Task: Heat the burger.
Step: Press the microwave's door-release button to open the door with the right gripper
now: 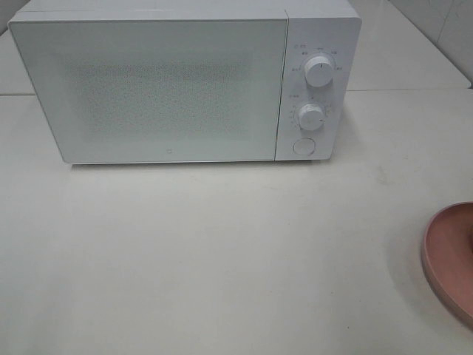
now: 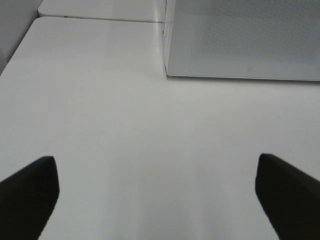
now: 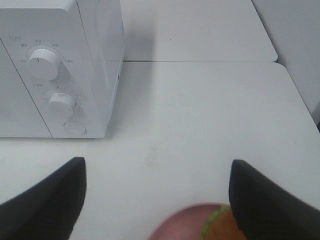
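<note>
A white microwave [image 1: 177, 81] stands at the back of the table with its door shut. The burger [image 3: 224, 227] shows only in the right wrist view, a sliver of golden bun and green lettuce on a pink plate [image 3: 182, 225]. My right gripper [image 3: 157, 200] hovers open above the plate's near edge, its dark fingers [image 3: 45, 200] spread wide with nothing between them. My left gripper [image 2: 155, 197] is open over bare table in front of the microwave's left corner [image 2: 167, 75]. In the exterior high view the plate [image 1: 451, 259] pokes in at the right edge, and neither gripper shows.
Two white knobs [image 1: 319, 71] and a round button [image 1: 303, 146] sit on the microwave's right panel. A seam between table tops [image 3: 200, 61] runs behind the microwave. A wall [image 3: 295, 45] rises on the right.
</note>
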Controlling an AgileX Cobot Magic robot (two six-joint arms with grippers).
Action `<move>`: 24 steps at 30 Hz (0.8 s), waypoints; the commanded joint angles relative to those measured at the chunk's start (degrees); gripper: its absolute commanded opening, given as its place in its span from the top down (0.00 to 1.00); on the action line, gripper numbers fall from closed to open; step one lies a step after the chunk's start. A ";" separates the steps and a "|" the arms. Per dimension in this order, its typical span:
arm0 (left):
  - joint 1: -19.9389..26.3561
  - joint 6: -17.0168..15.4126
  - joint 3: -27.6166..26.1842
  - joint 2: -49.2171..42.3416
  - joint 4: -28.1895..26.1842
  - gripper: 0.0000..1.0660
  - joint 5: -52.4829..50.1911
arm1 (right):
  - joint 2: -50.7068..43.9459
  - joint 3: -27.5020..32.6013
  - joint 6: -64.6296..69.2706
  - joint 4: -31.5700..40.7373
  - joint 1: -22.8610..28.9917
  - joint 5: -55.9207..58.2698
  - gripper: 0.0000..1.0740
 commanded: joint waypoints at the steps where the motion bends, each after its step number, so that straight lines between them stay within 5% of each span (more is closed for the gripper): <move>1: -0.11 -0.29 -0.06 -1.26 0.06 0.06 -0.63 | 3.84 2.41 0.57 -0.40 0.00 -10.60 0.29; 13: -0.11 -0.29 -0.06 -1.26 0.06 0.06 -0.63 | 13.69 13.18 0.52 -0.40 0.00 -44.29 0.29; 22: -0.11 -0.29 -0.06 -1.26 0.06 0.06 -0.63 | 21.72 14.73 0.29 -0.34 0.00 -54.26 0.29; 24: -0.11 -0.29 -0.06 -1.26 0.06 0.06 -0.63 | 27.16 16.90 -2.52 0.57 0.00 -65.26 0.29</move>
